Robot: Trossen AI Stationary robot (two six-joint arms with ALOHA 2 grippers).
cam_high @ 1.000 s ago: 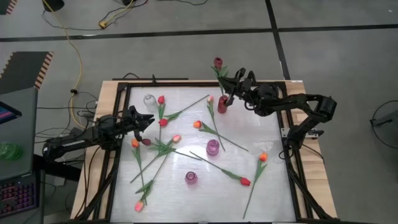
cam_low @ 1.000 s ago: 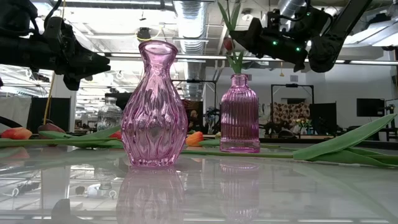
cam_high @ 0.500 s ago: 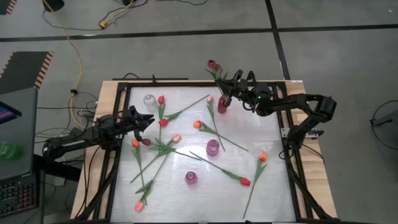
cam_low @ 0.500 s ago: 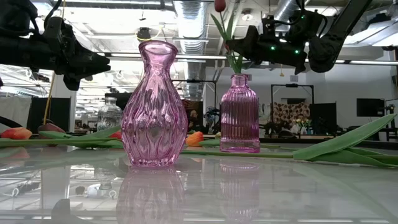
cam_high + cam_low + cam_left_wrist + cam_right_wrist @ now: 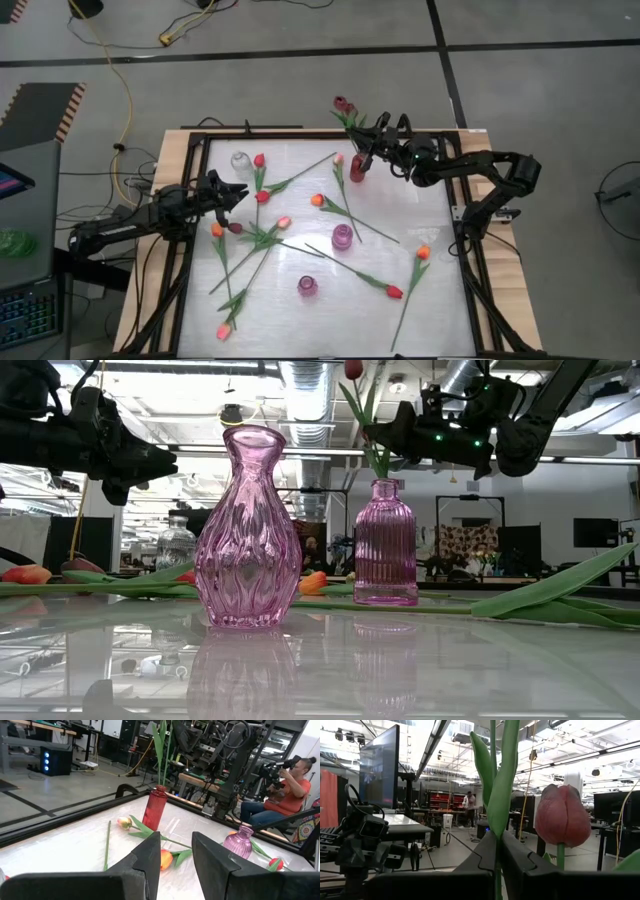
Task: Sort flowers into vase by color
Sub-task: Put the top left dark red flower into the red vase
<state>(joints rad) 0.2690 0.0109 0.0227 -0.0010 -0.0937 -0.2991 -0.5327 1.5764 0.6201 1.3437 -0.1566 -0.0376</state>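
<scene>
While the right gripper [image 5: 367, 147] hovered just above the red vase [image 5: 357, 168] at the table's far edge, its jaws were clenched on the stem of a dark maroon tulip [image 5: 340, 103], stem end at the vase mouth and head up past the fingers. Left gripper [image 5: 226, 192] hung near the left edge with jaws apart, holding nothing. Other tulips [image 5: 318, 200] lay scattered flat around the pink vases [image 5: 342, 236], none touching the clamped stem.
</scene>
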